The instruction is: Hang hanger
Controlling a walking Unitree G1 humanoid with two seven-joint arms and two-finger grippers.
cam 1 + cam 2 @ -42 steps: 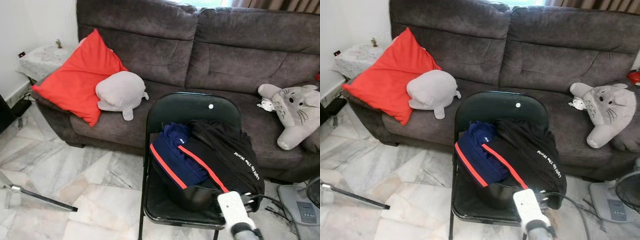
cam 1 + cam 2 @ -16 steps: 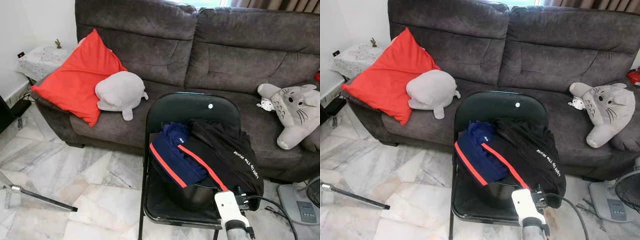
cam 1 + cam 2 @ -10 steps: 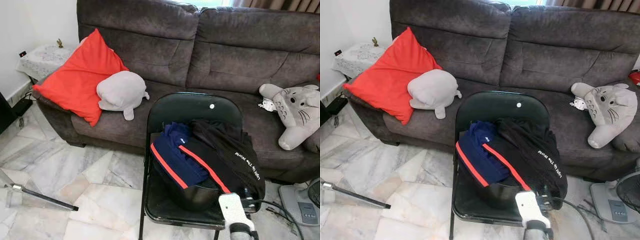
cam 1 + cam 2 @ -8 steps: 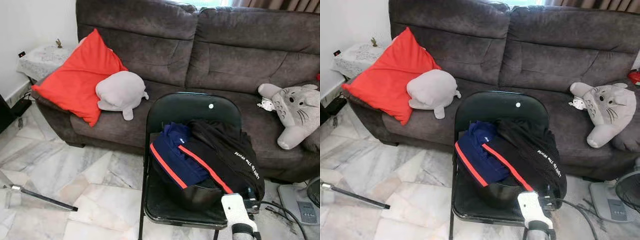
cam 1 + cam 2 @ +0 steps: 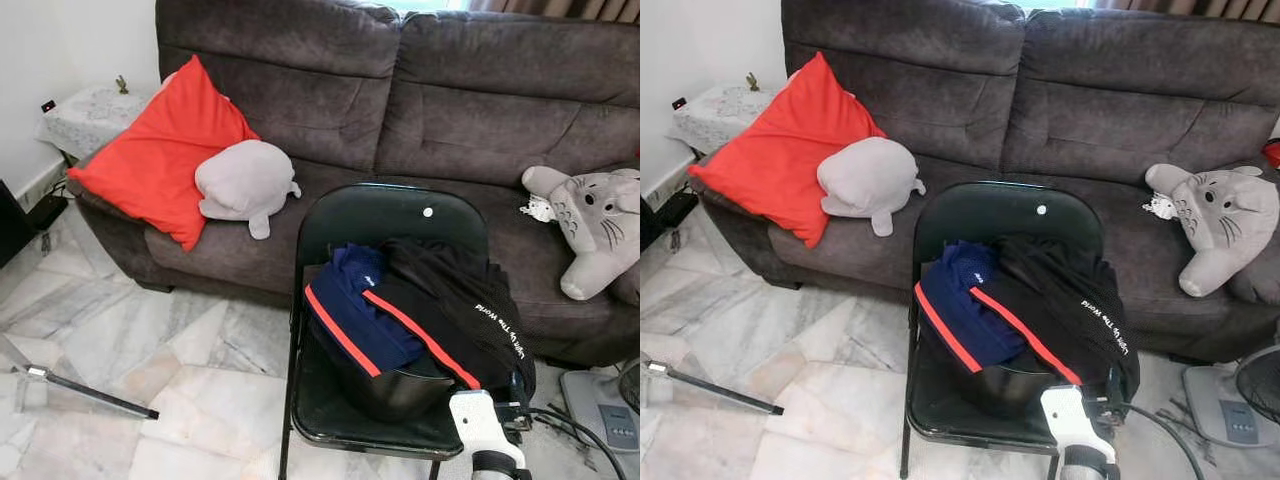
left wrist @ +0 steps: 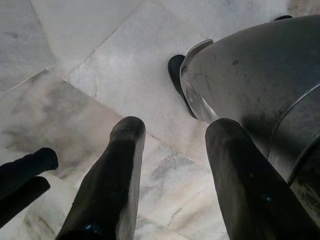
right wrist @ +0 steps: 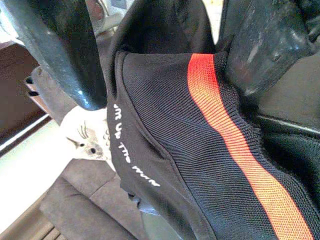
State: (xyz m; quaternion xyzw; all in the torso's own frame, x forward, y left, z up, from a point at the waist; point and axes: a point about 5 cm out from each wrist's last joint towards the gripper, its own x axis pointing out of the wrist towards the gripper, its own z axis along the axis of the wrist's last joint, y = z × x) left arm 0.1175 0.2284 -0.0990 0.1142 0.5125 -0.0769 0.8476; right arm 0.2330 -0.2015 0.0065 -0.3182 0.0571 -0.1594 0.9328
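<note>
R gripper (image 7: 165,65) at front-right edge of chair (image 5: 385,215), fingers spread either side of black jacket (image 5: 450,300), not gripping; prob lining up a grab. L gripper (image 6: 175,165) idle over floor, fingers apart. Hanger not made out.

Glossy black chair (image 5: 372,215) holds a matt knit garment (image 7: 190,150) with an orange woven stripe. The sofa (image 5: 480,110) is brushed grey cloth (velvety), the floor (image 5: 150,350) polished marble, the cushion (image 5: 160,160) smooth red fabric.
</note>
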